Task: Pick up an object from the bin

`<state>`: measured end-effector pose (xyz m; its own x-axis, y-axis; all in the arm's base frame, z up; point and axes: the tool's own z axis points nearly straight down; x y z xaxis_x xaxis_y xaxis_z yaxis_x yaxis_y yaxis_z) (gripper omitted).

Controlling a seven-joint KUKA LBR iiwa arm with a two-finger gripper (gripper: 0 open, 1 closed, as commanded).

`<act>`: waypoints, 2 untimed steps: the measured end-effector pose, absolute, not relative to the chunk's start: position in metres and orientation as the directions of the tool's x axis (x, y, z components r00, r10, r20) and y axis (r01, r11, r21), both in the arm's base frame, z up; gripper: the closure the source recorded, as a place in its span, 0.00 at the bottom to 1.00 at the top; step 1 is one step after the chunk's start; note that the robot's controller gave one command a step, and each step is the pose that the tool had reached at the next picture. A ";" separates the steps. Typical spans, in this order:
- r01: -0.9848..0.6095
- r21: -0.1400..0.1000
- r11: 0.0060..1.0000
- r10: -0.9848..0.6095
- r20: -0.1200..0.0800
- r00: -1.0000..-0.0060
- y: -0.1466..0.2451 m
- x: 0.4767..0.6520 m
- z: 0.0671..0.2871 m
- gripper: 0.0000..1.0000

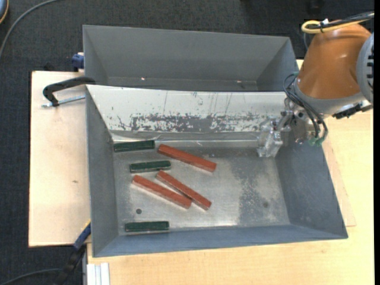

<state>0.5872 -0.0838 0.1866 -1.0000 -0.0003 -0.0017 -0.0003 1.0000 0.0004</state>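
Observation:
My gripper hangs at the bin's right side near the back wall, above the floor, with nothing seen between its fingers. The closest thing is a red flat bar lying slantwise left of it. Two more red bars lie side by side further left and nearer the front.
Three dark green short bars lie on the left: one by the back wall, one in the middle, one near the front wall. The arm with its orange cover reaches over the right rim.

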 end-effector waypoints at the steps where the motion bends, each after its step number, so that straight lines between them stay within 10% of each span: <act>1: -0.001 0.000 1.000 -0.001 -0.002 -1.000 -0.084 0.587 0.187 0.00; 2: -0.162 0.005 0.987 -0.162 0.006 -0.987 -0.003 0.569 0.102 0.00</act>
<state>0.5685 -0.0030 0.1023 -0.9867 -0.1622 0.0057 -0.1622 0.9867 0.0052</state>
